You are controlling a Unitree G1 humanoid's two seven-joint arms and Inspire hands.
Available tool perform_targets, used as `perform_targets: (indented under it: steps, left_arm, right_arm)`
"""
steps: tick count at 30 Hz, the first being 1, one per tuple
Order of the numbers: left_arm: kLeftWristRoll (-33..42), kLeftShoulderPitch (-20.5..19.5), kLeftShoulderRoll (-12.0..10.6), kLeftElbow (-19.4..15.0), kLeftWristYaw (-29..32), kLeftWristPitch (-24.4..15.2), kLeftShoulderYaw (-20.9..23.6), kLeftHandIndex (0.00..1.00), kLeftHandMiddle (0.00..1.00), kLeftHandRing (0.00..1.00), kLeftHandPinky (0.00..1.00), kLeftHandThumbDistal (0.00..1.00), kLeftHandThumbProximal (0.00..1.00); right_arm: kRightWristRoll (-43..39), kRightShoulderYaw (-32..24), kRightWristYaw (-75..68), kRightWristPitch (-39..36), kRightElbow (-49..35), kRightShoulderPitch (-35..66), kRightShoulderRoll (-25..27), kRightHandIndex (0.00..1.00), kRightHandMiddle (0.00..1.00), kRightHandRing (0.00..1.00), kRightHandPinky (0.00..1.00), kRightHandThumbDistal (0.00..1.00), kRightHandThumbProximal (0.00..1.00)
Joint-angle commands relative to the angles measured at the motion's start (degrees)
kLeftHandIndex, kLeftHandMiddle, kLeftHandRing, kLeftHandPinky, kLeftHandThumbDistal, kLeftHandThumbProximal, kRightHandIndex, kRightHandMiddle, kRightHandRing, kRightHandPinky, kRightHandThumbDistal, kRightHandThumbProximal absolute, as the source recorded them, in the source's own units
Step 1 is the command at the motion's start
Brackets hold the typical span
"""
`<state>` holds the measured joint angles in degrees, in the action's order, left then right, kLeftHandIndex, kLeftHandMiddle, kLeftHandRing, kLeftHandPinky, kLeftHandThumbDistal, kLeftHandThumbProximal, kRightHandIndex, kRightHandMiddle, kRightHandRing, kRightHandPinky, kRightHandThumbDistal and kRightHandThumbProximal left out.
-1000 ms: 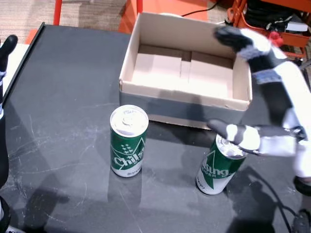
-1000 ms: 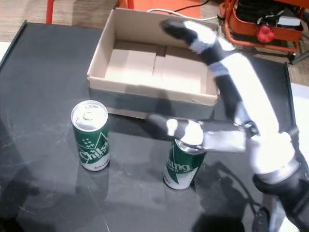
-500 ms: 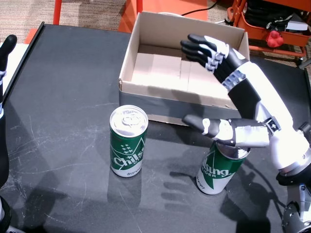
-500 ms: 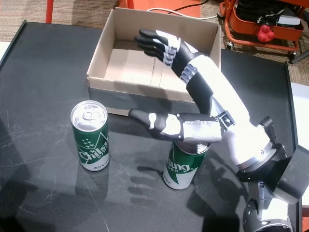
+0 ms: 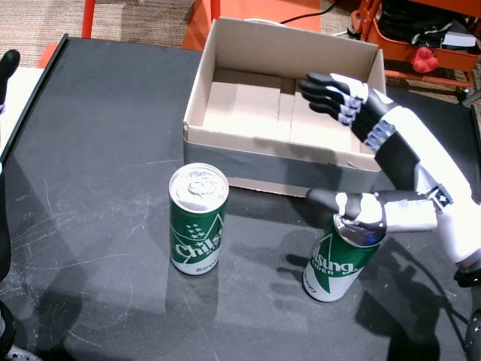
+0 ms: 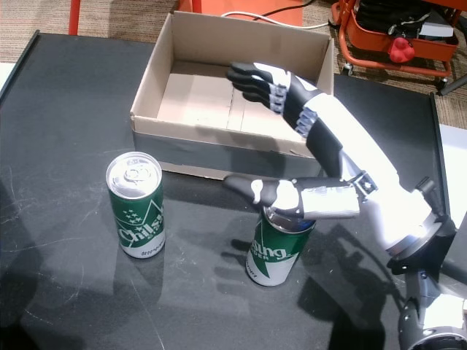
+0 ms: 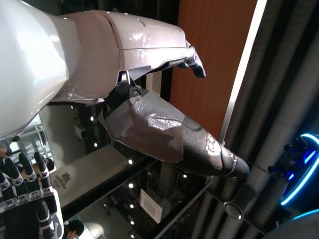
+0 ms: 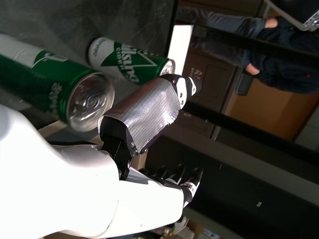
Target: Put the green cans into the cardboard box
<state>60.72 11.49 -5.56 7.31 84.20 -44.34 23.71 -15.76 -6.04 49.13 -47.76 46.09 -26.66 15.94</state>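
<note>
- Two green cans are standing upright on the dark table (image 5: 90, 150), both outside the cardboard box (image 5: 282, 162) and just in front of its near wall.
- The left can (image 5: 198, 218) is standing alone with nothing touching it; it shows again in the other head view (image 6: 136, 203).
- The right can (image 5: 338, 259) is sitting under the right hand (image 5: 376, 150), whose thumb (image 5: 353, 207) is hovering above the can, clear of its top rim.
- The four fingers (image 5: 331, 90) of that hand are stretching out side by side, spread away from the thumb, hovering over the box's right half and gripping nothing.
- In the right wrist view both cans are lying across the top left, and the taped thumb (image 8: 144, 117) is jutting out beside the nearer can (image 8: 60, 92).
- The box is sitting open with its floor bare.
- The left hand (image 5: 7, 68) is showing only as a dark tip at the table's left edge in a head view; its fingers cannot be judged.
</note>
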Motion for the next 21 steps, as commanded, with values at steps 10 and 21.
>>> perform_targets:
  steps: [10,21]
  left_arm:
    - [-0.97,0.39,-1.21,0.47,0.01,-0.9,0.62,1.0,1.0,1.0,0.93,1.0,0.51]
    - [-0.08,1.5,-0.34,1.61,0.73,1.39,0.6,1.0,1.0,1.0,0.93,1.0,0.5]
  right_arm:
    - [-0.34,-0.89,1.89,1.14,0.81,0.91,1.76,0.97,0.92,0.9,0.88,0.92,0.44]
    - [-0.04,-0.16,5.88,3.47,2.22,2.74,1.31,0.95,0.92,0.91,0.89,0.87,0.4]
